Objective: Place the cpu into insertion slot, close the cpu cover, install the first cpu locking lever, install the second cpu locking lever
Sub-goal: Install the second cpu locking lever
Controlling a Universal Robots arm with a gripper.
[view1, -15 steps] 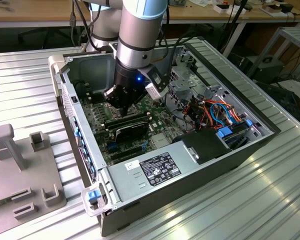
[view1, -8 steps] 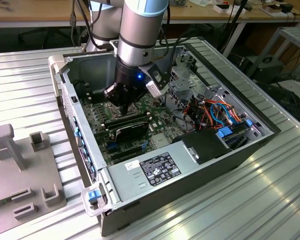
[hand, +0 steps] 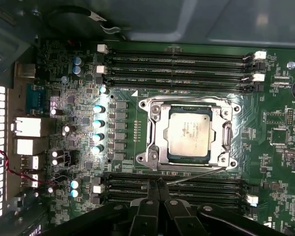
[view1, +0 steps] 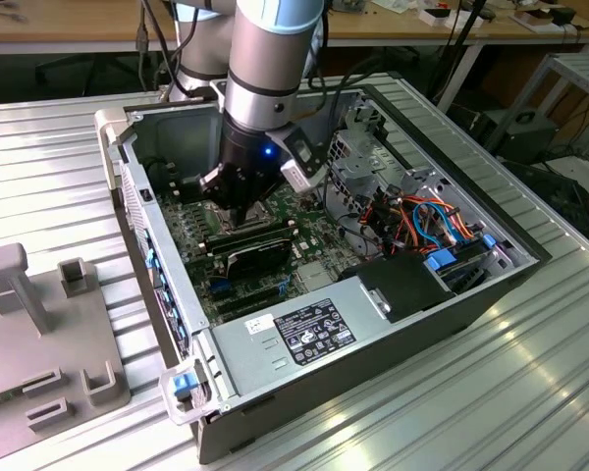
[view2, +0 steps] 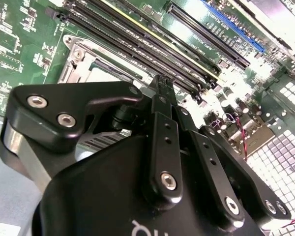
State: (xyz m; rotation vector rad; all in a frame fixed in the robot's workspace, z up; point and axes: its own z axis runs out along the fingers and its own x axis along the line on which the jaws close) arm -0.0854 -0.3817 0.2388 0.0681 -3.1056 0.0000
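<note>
In the first wrist view the cpu [hand: 189, 133], a silvery square chip, lies in the insertion slot [hand: 187, 159]. The cpu cover [hand: 155, 140], a silvery frame, is down flat around it. One thin wire locking lever [hand: 187, 100] runs along the socket's far edge. A second lever [hand: 199, 175] slants along the near edge, its end close to my fingertips. My gripper [hand: 157, 186] is shut, its black fingers together just beside the socket over the memory slots. It also shows above the socket corner [view2: 83, 61] as the gripper [view2: 163, 83], and low inside the computer case as the gripper [view1: 238, 216].
Long black memory slots [hand: 177, 61] flank the socket on both sides. The case walls [view1: 128, 196] enclose the board. A power supply [view1: 304, 334], cables [view1: 422, 221] and a drive cage crowd the exterior view's right. A grey fixture [view1: 39, 343] sits outside at the left.
</note>
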